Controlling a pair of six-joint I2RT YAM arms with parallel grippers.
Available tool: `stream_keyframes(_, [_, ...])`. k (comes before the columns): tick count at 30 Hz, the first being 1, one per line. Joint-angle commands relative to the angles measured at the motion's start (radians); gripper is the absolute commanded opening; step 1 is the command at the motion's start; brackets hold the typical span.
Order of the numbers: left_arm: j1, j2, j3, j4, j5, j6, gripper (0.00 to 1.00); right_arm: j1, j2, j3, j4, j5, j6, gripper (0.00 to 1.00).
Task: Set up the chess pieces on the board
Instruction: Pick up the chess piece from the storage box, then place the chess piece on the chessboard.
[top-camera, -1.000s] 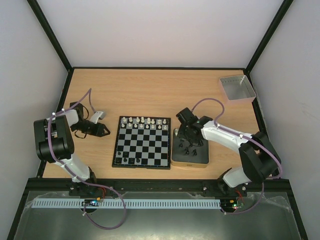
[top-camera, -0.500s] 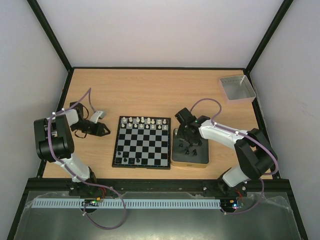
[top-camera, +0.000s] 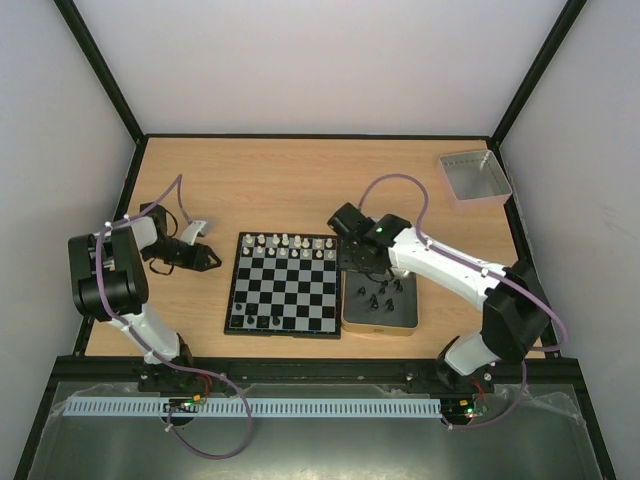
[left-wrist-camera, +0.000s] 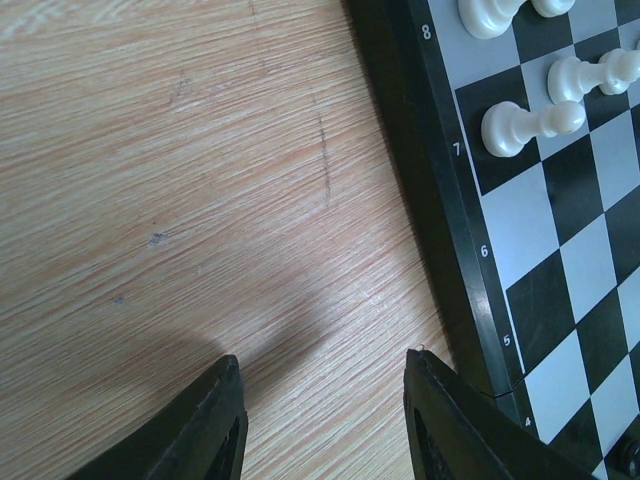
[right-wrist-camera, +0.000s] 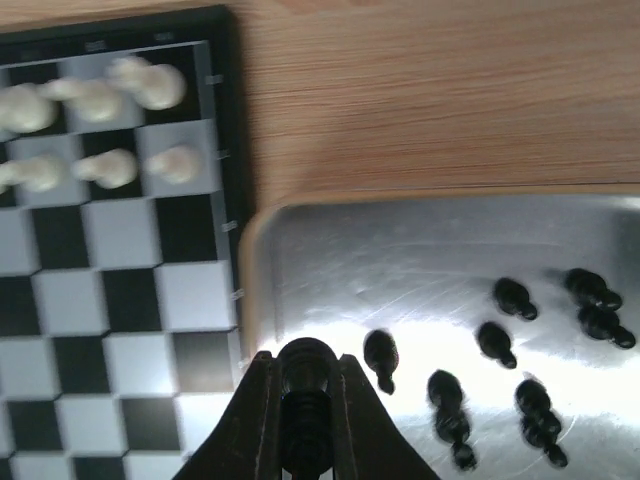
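Observation:
The board (top-camera: 232, 291) lies mid-table. White chess pieces (top-camera: 290, 245) fill its two far rows, and two black ones (top-camera: 262, 320) stand on the near row. More black pieces (top-camera: 378, 296) lie in the gold-rimmed tin (top-camera: 381, 323) to the board's right. My right gripper (top-camera: 350, 256) hovers over the tin's left rim (right-wrist-camera: 250, 290), beside the board's edge (right-wrist-camera: 228, 120). It is shut on a black chess piece (right-wrist-camera: 305, 372). My left gripper (left-wrist-camera: 322, 365) rests open and empty over bare wood just left of the board's border (left-wrist-camera: 440, 230), near white pieces (left-wrist-camera: 530, 120).
A grey square tray (top-camera: 475, 177) sits at the back right corner of the table. Several loose black pieces (right-wrist-camera: 510, 350) are scattered across the tin's floor, to the right of my right gripper. Black frame posts run along the table's sides.
My right gripper has shut on a black piece in the tin and carried it up and left, toward the board's right edge. The left arm has not moved.

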Motion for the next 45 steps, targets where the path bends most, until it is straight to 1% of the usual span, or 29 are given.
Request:
stream_keyframes(1, [-0.004,0.075,-0.034,0.012,-0.124,0.013,0.45,0.131,0.014,0.131,-0.172,0.074,0.033,0.02])
stream_keyframes(4, [-0.004,0.08,-0.031,0.008,-0.122,0.014,0.45,0.228,0.061,0.182,-0.185,0.082,0.072,0.02])
stream_keyframes(9, [-0.004,0.081,-0.03,0.007,-0.12,0.017,0.45,0.378,0.187,0.268,-0.202,0.105,0.115,0.02])
stream_keyframes(14, [-0.003,0.079,-0.031,0.006,-0.117,0.017,0.45,0.467,0.3,0.341,-0.197,0.105,0.131,0.02])
stream_keyframes(25, [-0.003,0.081,-0.03,0.005,-0.116,0.016,0.45,0.515,0.412,0.43,-0.178,0.093,0.15,0.02])
stream_keyframes(45, [-0.003,0.081,-0.029,0.007,-0.119,0.014,0.45,0.542,0.447,0.406,-0.104,0.049,0.158,0.02])
